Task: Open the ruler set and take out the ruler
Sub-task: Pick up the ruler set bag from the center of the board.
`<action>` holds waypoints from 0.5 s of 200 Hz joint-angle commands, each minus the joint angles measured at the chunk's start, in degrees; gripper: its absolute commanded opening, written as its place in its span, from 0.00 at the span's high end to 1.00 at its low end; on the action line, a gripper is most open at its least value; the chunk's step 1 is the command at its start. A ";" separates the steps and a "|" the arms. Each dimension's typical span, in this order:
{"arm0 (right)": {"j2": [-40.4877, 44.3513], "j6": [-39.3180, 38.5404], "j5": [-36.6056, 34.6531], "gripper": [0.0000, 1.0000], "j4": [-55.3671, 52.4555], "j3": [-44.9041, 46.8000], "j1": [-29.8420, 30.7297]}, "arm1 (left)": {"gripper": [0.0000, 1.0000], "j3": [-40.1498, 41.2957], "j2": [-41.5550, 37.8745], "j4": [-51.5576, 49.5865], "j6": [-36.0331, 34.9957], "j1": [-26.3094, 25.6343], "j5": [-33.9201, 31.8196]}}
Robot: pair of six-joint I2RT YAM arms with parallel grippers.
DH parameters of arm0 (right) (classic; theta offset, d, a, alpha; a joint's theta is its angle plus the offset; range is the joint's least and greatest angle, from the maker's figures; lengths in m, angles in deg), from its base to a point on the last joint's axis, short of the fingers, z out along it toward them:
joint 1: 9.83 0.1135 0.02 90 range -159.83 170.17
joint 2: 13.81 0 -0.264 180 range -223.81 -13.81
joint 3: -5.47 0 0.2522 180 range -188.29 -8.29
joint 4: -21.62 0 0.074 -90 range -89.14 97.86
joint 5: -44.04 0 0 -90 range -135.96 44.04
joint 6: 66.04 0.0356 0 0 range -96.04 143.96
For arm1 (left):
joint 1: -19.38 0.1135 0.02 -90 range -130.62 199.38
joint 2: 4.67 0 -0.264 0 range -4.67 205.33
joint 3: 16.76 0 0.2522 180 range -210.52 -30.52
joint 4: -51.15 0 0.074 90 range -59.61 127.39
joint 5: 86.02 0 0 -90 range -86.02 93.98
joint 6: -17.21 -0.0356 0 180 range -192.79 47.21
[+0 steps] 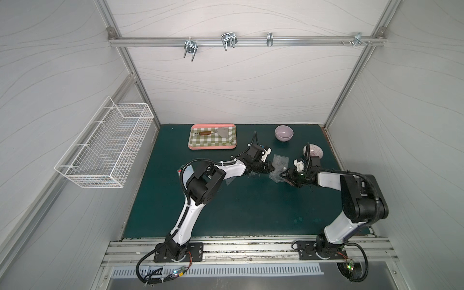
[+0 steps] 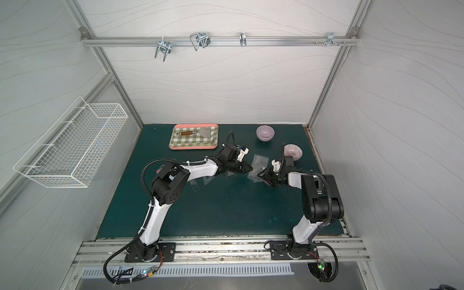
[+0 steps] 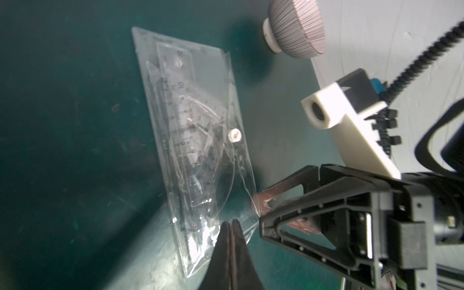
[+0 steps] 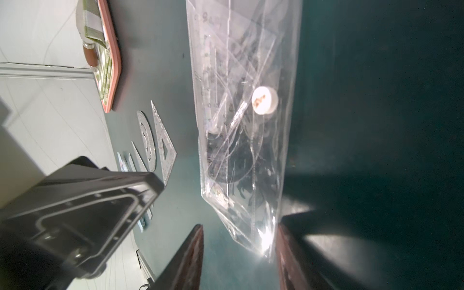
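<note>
Ruler set pouch (image 3: 200,155), clear plastic, white snap button (image 4: 265,100). Left gripper (image 3: 231,223): fully closed, pinching film at pouch edge. Right gripper (image 4: 239,226): roughly half open, straddling pouch corner, nothing clamped. Pouch between both grippers, seemingly raised aslant off dark green mat (image 3: 62,125); transparent straight ruler (image 3: 179,82) inside. Advised: hold left pinch firm; close right on flap layer alone, near snap; peel across, not along; avoid trapping both layers. Loose clear set squares (image 4: 157,123) on mat beyond.

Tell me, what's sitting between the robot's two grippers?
The clear ruler pouch lies between the left gripper and the right gripper, which shows in a top view.
</note>
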 commanded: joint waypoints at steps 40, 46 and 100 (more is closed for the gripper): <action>-2.57 1.65 -1.36 0.52 1.34 1.93 -0.36 | 1.00 -4.19 4.53 -1.75 0.63 -0.16 -2.39; -2.73 1.91 -1.31 0.52 1.64 1.96 -0.44 | 1.00 -4.60 4.93 -2.29 0.76 -0.15 -2.73; -4.02 3.32 -0.44 0.58 3.49 2.21 -0.36 | 1.00 -7.18 7.01 -6.54 0.64 -0.17 -4.12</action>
